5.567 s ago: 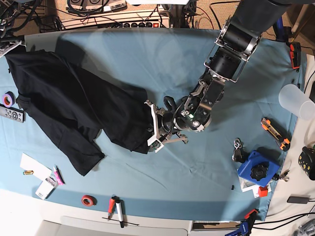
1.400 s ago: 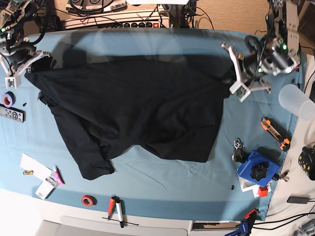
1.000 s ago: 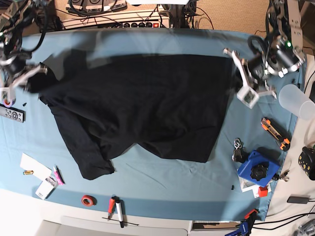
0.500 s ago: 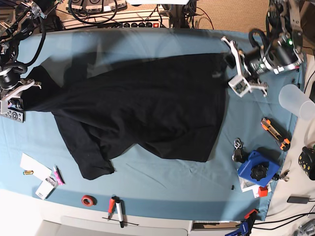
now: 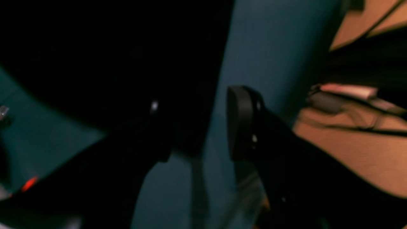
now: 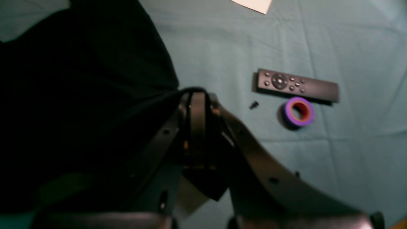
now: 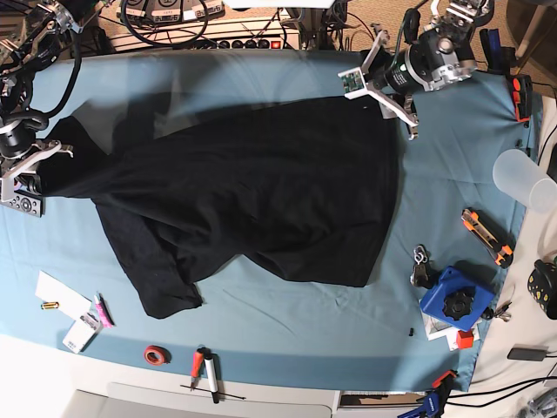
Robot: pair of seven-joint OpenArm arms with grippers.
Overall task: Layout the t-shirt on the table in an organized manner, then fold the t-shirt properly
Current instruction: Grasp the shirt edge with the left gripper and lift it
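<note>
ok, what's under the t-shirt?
Only the table, showing blue around the t-shirt. The black fabric is opaque, so anything lying beneath it is hidden. Its print isn't visible either.

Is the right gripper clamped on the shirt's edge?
Yes: the right gripper is pinched shut on the t-shirt fabric.

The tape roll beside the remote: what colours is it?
The tape roll is purple outside, orange-red inside; clearest in the right wrist view.

t-shirt [image 7: 261,196]: plain black, no print showing
counter [image 7: 452,165]: light blue cloth
tape roll [image 6: 298,112], beside the right jaws: purple outside, orange-red inside
remote [image 6: 295,85], beyond the tape roll: dark grey
utility knife [image 7: 486,235]: orange and black
</note>
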